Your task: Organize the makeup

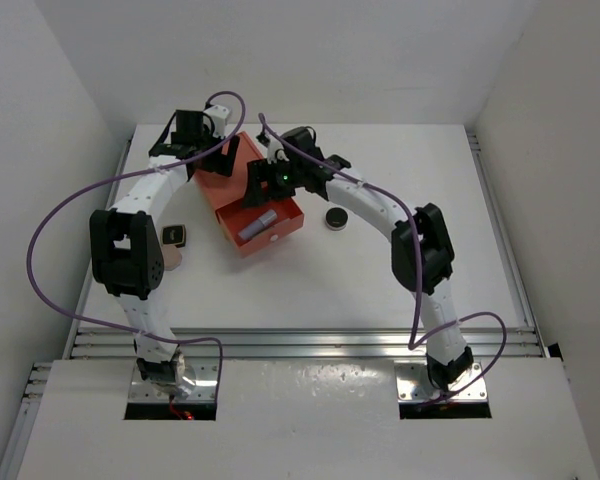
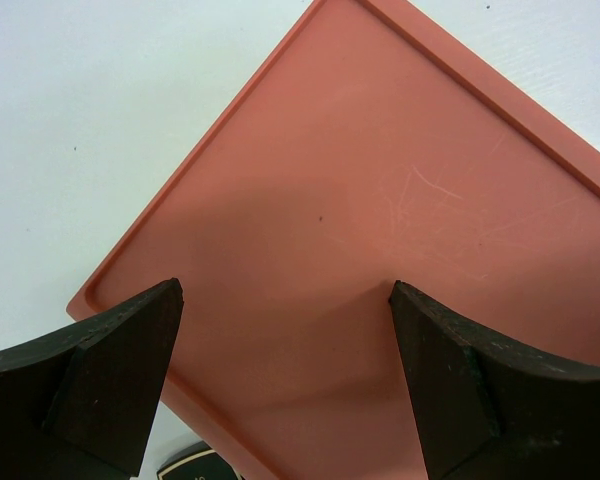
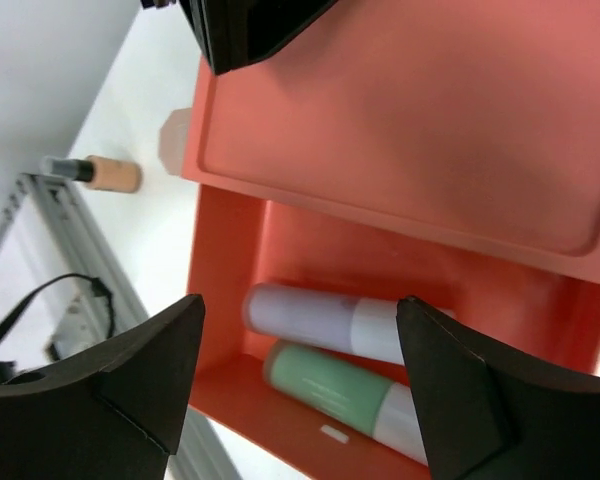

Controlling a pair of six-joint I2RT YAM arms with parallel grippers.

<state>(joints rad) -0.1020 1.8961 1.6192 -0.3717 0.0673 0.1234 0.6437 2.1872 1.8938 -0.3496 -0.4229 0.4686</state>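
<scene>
White laminate table [image 1: 310, 290], white walls on three sides. A coral-red plastic drawer box [image 2: 380, 200] sits mid-table with its drawer [image 3: 225, 260] pulled out. In it a pale-lavender cylindrical tube [image 3: 310, 312] and a pale-green tube [image 3: 330, 385] lie side by side. The right gripper [image 3: 300, 305] hovers over the drawer, fingers spread, holding nothing. The left gripper [image 2: 285, 292] is likewise spread, over the box lid. Loose on the table are a black round compact [image 1: 335, 218], a small dark square case [image 1: 177, 235] and a brownish tube [image 3: 108, 173] (seen only from the right wrist). Judged step: filling the drawer, part done. The next move calls for fetching a loose item, probably the compact, which lies nearest the right arm.
</scene>
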